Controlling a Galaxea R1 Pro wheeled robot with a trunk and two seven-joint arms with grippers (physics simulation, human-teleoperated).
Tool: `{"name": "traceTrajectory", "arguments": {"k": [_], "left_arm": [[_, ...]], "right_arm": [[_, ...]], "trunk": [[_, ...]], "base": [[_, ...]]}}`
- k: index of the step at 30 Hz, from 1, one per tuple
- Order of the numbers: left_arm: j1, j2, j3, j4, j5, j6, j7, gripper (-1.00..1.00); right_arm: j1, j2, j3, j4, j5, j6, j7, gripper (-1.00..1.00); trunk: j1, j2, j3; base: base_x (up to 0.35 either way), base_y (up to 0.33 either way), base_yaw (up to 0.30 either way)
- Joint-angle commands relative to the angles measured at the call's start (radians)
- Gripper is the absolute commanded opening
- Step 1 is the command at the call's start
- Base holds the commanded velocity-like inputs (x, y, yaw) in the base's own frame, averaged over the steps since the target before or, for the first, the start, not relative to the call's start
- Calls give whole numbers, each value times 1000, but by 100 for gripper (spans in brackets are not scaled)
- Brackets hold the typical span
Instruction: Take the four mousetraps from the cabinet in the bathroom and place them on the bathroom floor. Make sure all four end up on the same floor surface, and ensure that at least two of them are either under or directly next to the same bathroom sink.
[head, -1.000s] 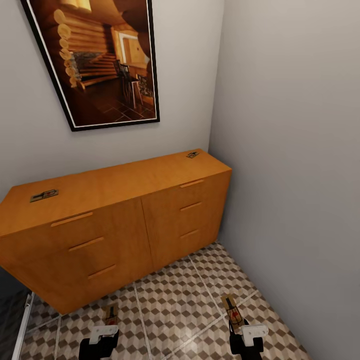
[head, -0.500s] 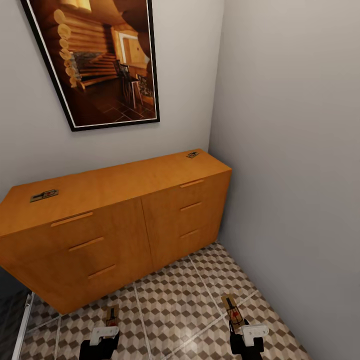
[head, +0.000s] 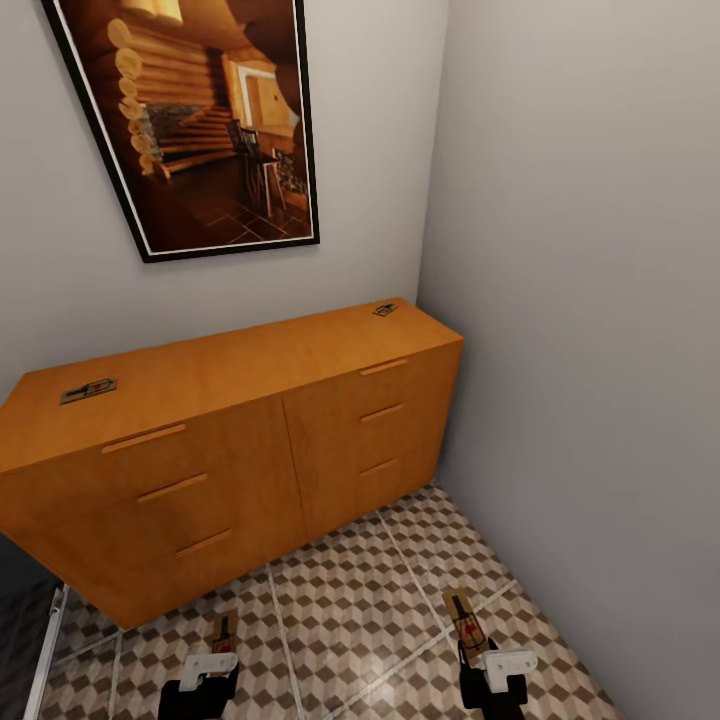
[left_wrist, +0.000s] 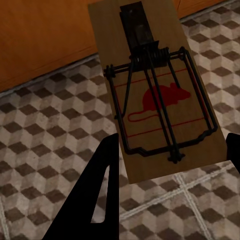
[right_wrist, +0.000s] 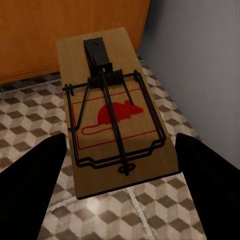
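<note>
Each gripper holds one mousetrap: left gripper on the left-hand trap, right gripper on the right-hand trap, both low over the bathroom floor. Two more traps remain on the cabinet top, at its left end and its far right corner. Carrying step in hand; next, judged: take both to the sink and set them down.

The head camera looks down from high up into a room corner, taking in the orange-brown cabinet and the cube-patterned floor before it. Each wrist camera sits close above that floor, facing the cabinet's base, with a mousetrap near its lens. All three views share floor and cabinet front.
</note>
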Motion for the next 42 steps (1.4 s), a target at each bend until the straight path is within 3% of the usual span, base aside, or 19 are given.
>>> {"name": "traceTrajectory", "arguments": {"k": [1, 16, 28, 42], "left_arm": [[-1, -1, -8, 3, 6, -4, -2, -100], [-1, -1, -8, 3, 6, -4, -2, -100], [-1, -2, -8, 3, 6, -4, -2, -100], [-1, -2, -8, 3, 6, -2, -2, -100]], "right_arm": [[-1, 0, 5, 1, 3, -1, -9, -100], [-1, 1, 5, 1, 2, -1, -9, -100], [-1, 0, 5, 1, 3, -1, -9, -100], [-1, 0, 5, 1, 2, -1, -9, -100]], "trunk": [[0, 0, -1], [0, 0, -1], [0, 0, 3], [0, 0, 6]], "base": [[0, 0, 0], [-213, 0, -15], [-32, 0, -199], [-311, 0, -194]]}}
